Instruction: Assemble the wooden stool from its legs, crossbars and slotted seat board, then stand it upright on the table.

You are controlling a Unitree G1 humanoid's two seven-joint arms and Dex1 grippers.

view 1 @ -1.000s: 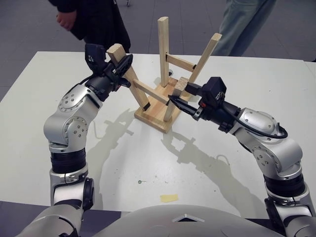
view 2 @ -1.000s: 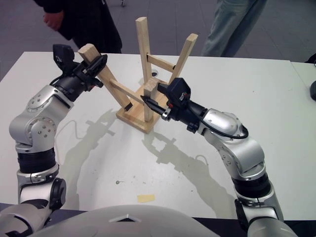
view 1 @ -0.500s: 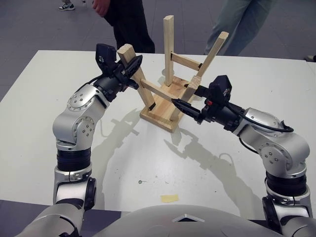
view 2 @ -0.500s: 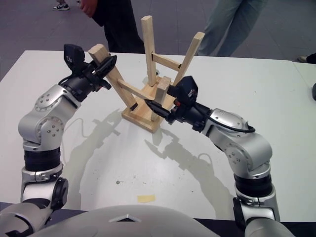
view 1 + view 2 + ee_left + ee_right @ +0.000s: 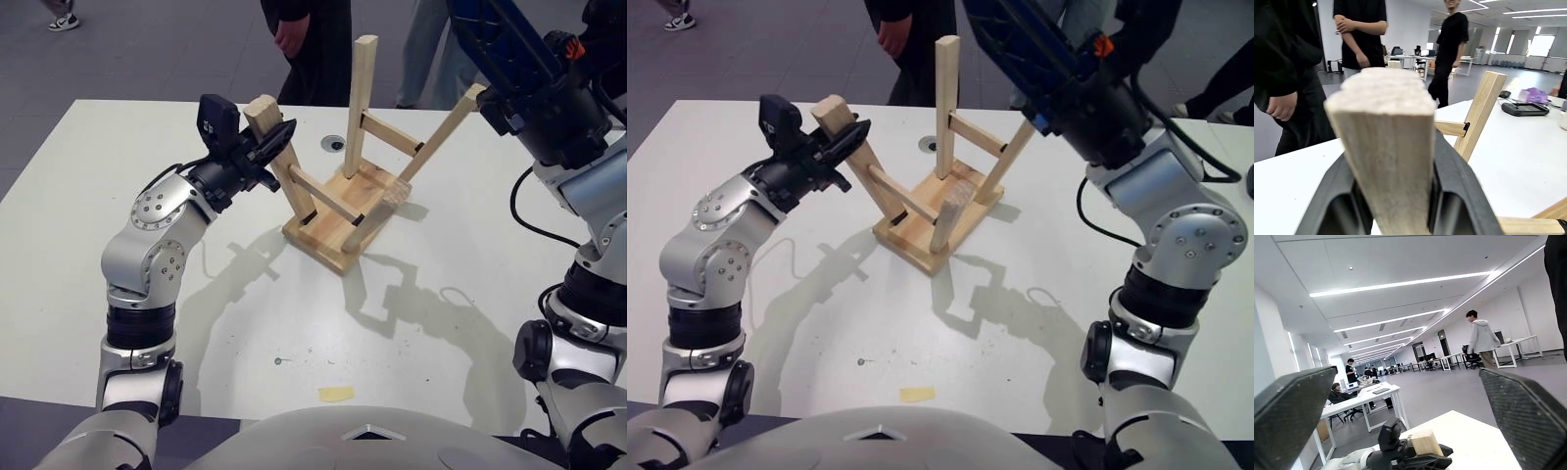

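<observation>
**Left end effector gripping a leg of the upturned stool, right one raised and apart**

The wooden stool (image 5: 338, 201) is sitting upside down near the middle of the white tabletop (image 5: 78, 225). Its seat board (image 5: 328, 235) is facing down and its legs are pointing up. I cannot tell whether the board is lying fully flat.

The left end effector (image 5: 269, 149) is clamping the top of the leg (image 5: 294, 186) nearest the robot's left. In the left wrist view its dark fingers (image 5: 1337, 196) are pressing both sides of the pale wood.

One crossbar (image 5: 328, 193) is joining that leg to the short front leg (image 5: 358, 230). Another crossbar (image 5: 390, 134) is linking the upright back leg (image 5: 364, 98) and the leg leaning to the right (image 5: 446, 127).

The right end effector (image 5: 1408, 373) is hanging high above the tabletop, well apart from the stool, with its two fingers (image 5: 1293, 416) spread wide and nothing between them.

A yellow scrap (image 5: 335, 393) is lying near the tabletop's front edge. A round hole (image 5: 334, 143) is showing just behind the stool.
</observation>
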